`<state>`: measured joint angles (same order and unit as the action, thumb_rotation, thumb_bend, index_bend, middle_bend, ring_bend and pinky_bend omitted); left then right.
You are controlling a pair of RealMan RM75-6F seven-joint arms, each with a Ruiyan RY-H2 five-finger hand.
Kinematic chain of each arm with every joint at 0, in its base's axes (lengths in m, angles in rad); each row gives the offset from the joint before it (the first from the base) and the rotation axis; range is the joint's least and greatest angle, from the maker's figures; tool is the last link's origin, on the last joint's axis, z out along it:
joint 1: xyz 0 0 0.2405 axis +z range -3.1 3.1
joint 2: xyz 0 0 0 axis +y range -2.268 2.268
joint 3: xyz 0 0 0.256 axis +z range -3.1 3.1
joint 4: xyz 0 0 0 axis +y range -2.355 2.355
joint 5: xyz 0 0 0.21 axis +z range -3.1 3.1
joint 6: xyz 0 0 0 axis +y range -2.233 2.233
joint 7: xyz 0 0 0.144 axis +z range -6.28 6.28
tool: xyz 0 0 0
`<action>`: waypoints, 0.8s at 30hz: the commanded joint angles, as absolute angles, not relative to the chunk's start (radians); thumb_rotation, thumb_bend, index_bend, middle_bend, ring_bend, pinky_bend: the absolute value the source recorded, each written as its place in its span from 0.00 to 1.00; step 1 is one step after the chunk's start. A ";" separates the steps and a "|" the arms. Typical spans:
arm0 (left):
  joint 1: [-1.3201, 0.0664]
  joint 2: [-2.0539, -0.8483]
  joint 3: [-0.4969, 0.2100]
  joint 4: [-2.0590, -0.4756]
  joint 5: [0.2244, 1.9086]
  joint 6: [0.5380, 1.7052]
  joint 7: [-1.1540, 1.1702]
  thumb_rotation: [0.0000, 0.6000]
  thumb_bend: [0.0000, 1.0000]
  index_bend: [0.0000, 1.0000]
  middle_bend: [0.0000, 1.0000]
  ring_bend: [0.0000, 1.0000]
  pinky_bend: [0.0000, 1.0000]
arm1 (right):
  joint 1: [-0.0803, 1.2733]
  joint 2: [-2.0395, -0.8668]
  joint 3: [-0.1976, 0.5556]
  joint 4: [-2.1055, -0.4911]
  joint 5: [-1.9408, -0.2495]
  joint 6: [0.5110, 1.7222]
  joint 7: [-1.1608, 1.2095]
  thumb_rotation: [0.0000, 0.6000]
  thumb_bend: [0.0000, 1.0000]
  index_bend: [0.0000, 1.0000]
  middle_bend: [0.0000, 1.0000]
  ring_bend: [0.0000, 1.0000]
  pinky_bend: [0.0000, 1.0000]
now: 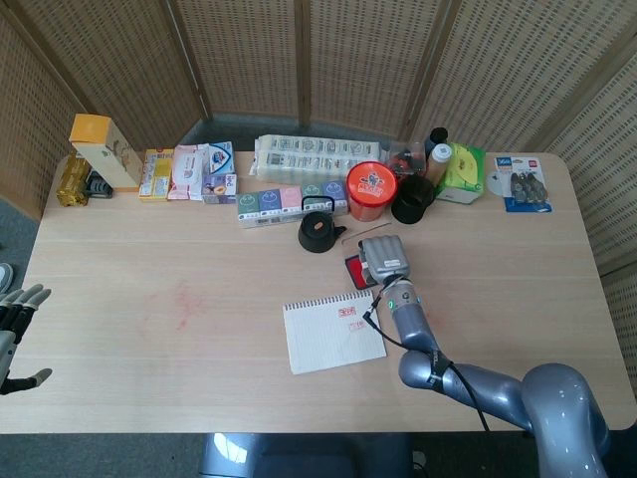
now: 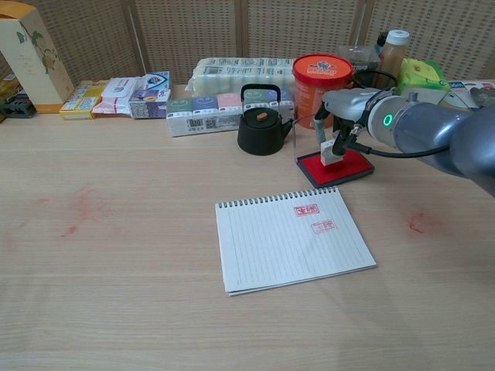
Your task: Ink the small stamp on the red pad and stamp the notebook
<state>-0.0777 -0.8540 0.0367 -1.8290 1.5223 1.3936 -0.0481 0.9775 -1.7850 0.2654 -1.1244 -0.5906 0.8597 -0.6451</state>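
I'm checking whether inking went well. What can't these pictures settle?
- Head view: right hand covers most of the red pad and the stamp.
- Chest view: stamp face, pointing down at the pad, is unseen.
- Notebook imprints: too small to read.
- Left hand: cut by frame edge.
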 commanded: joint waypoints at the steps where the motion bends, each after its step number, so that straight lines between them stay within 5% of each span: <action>1: -0.078 -0.854 0.036 -1.829 1.521 1.394 -0.048 1.00 0.00 0.00 0.00 0.00 0.00 | 0.977 -1.786 0.266 -1.121 -0.590 0.856 -0.642 1.00 0.47 0.62 0.95 1.00 1.00; 11: -0.079 -0.853 0.037 -1.829 1.522 1.391 -0.051 1.00 0.00 0.00 0.00 0.00 0.00 | 0.977 -1.760 0.268 -1.179 -0.580 0.878 -0.662 1.00 0.48 0.62 0.95 1.00 1.00; 24: -0.075 -0.845 0.048 -1.830 1.557 1.402 -0.074 1.00 0.00 0.00 0.00 0.00 0.00 | 0.954 -1.562 0.280 -1.573 -0.534 1.040 -0.757 1.00 0.47 0.62 0.95 1.00 1.00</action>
